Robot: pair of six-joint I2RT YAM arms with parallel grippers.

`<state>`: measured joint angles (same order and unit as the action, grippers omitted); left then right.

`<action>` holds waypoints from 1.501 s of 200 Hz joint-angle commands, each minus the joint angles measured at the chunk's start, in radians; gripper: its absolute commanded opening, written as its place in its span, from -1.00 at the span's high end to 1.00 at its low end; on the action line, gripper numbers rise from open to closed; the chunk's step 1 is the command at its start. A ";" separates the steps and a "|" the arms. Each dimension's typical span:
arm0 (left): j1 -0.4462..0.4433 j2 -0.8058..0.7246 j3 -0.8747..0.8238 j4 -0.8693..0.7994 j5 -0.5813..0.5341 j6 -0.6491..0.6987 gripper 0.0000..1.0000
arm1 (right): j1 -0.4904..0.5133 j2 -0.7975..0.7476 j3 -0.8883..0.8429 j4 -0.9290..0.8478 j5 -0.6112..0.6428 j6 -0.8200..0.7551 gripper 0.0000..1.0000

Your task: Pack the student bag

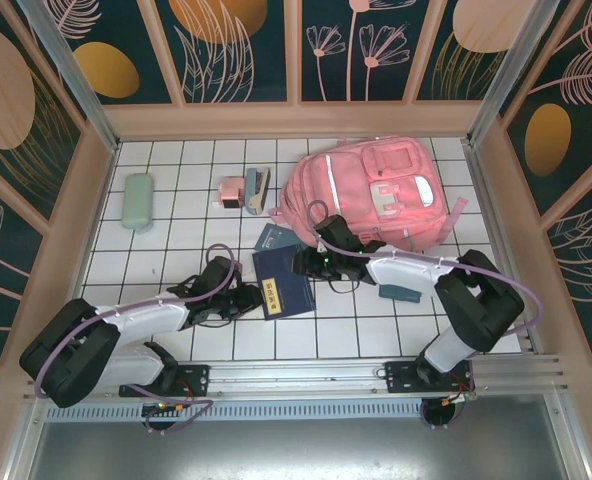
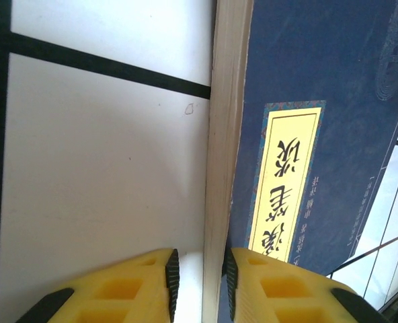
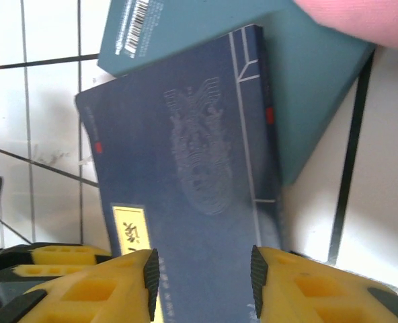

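Left gripper (image 2: 200, 270): yellow pads set either side of the dark blue book's (image 2: 320, 67) page edge. A sliver of table shows between 1 pad and the pages, so the jaws are narrowly parted and not clamped.
Right gripper (image 3: 202, 276): jaws apart with nothing between them, poised over the same book's cover.
Dark blue book: flat on the white tiled table (image 1: 176, 170), between the 2 grippers and overlapping a teal book (image 3: 185, 33).
Student bag (image 1: 376, 190): lying at the back of the table, right of centre, just beyond the right gripper. Its pink fabric edges into the right wrist view. No open mouth can be made out from above.
Loose items: a pale green case (image 1: 136, 202) at far left, a pink item (image 1: 234, 192) and a grey-blue item (image 1: 258, 188) beside it near the bag, and a small teal object (image 1: 401, 293) by the right arm.
Done: nothing can be seen inside the bag.
Left: by my reading nearly all of it, with 2 books and 4 smaller things lying out.
Stage: early, probably the first lift of the dark blue book.
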<state>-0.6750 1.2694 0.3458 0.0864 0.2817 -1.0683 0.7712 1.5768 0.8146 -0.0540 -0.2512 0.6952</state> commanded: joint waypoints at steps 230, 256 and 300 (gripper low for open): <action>0.048 -0.019 0.282 -0.149 -0.084 0.118 -0.06 | -0.192 -0.130 0.092 0.020 -0.250 -0.078 1.00; 0.103 -0.005 0.318 0.000 0.010 0.080 -0.19 | -0.261 -0.175 0.132 0.010 -0.288 -0.068 1.00; 0.162 0.116 0.376 0.288 0.189 -0.062 -0.34 | -0.360 -0.221 0.170 0.087 -0.404 0.009 1.00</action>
<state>-0.5377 1.3247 0.6849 0.1616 0.3412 -1.0325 0.4461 1.3979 0.9421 -0.0330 -0.5598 0.6544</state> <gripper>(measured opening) 0.656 0.094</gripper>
